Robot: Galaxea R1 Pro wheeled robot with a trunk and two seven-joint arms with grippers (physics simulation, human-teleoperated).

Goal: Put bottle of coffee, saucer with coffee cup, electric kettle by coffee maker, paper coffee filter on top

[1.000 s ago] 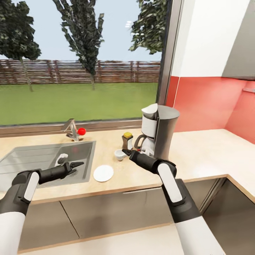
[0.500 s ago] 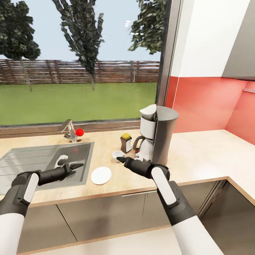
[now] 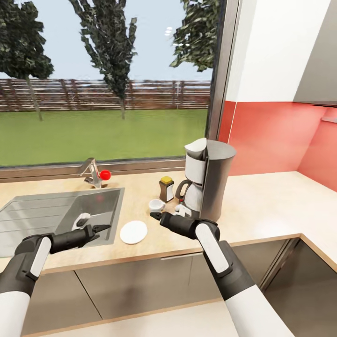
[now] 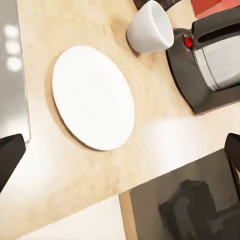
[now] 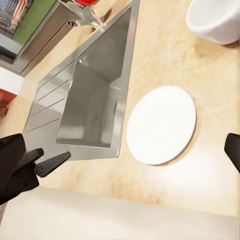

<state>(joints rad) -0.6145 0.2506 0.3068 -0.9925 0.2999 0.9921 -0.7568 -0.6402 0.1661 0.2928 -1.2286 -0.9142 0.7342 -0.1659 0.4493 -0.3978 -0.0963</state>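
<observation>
The grey coffee maker [image 3: 208, 180] stands on the wooden countertop [image 3: 262, 206], with a white piece at its top. Just left of it stands the brown bottle of coffee [image 3: 166, 188] with a yellow lid. A white coffee cup [image 3: 156, 205] sits upright on the counter in front of the bottle. The white saucer [image 3: 133, 232] lies bare near the counter's front edge, apart from the cup. My right gripper [image 3: 155, 216] hovers open between cup and saucer. My left gripper [image 3: 100, 228] is open over the sink's right edge, left of the saucer. The wrist views show the saucer [image 4: 92, 97] [image 5: 161, 124] and cup [image 4: 150, 27].
A steel sink [image 3: 47, 213] is set into the counter at the left, with a faucet [image 3: 91, 173] and a red knob [image 3: 106, 174] behind it. The basin is empty. A window runs along the back; red wall at right.
My right gripper has drawn back from beside the cup toward the counter's front and left, nearer the saucer. The left gripper dropped slightly. The view shifted a little.
</observation>
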